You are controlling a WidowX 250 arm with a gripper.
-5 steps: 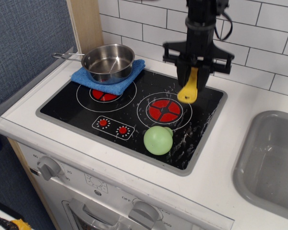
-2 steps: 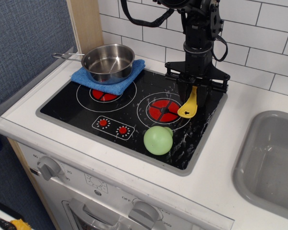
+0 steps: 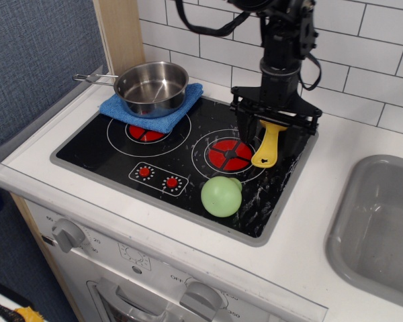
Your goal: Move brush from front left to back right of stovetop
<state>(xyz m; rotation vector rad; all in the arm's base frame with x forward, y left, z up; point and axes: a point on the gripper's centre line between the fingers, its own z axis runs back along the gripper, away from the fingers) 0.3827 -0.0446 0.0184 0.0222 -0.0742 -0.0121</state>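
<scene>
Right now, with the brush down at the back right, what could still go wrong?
The gripper straddles the brush closely, so lifting off could drag or flip it. The brush handle reaches toward the right burner; a nudge could slide it forward. The green ball sits just in front and may roll if bumped.

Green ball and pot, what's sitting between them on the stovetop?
In the one camera view, between the green ball and the pot lie the two red dials, the left burner and the blue cloth under the pot.
</scene>
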